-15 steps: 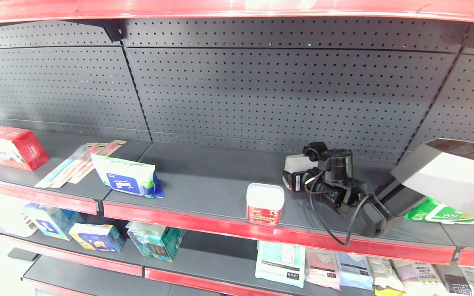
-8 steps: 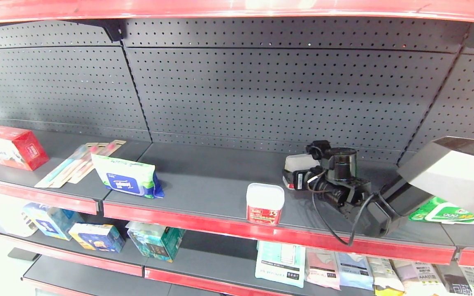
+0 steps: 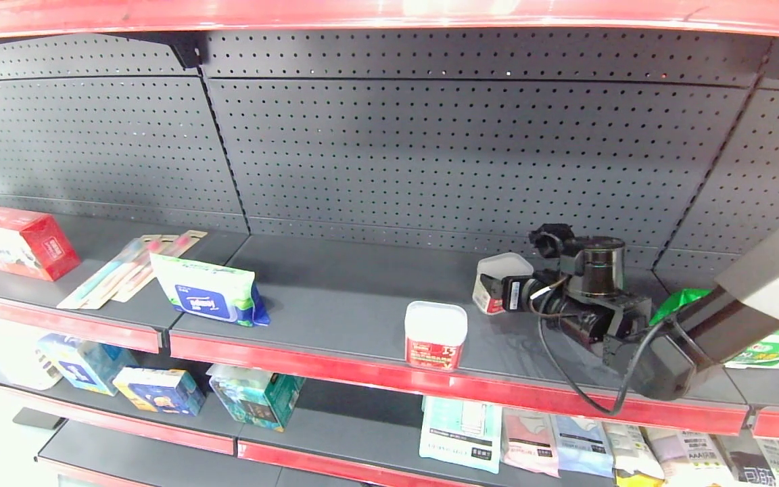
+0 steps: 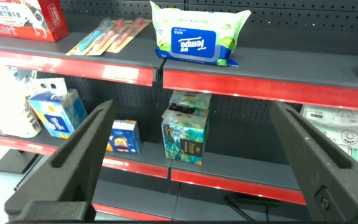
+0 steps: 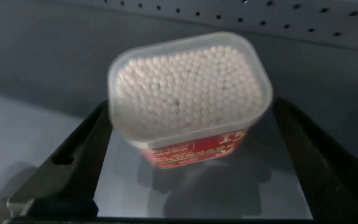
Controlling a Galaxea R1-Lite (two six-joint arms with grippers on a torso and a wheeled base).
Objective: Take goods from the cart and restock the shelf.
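A clear tub of cotton swabs (image 3: 500, 279) with a red label rests tilted on the grey middle shelf (image 3: 349, 297), right of centre. My right gripper (image 3: 502, 295) is open around the tub from the right side. The right wrist view looks down on the tub's (image 5: 190, 99) white swab heads, with one black finger (image 5: 79, 162) on each side of it. A second, matching tub (image 3: 435, 335) stands upright at the shelf's red front edge, to the left of the gripper. My left gripper (image 4: 191, 155) is open and holds nothing, low in front of the lower shelves.
A blue and white wet wipes pack (image 3: 210, 289) (image 4: 197, 34), toothbrushes (image 3: 129, 269) and a red box (image 3: 17, 242) lie on the shelf's left part. A green pack (image 3: 768, 341) lies behind my right arm. Boxes (image 4: 185, 127) and packets (image 3: 460, 433) fill the lower shelves.
My right arm has moved right and slightly toward the shelf's back, leaving the cotton swab tub tilted about where it was. The front tub has stayed put.
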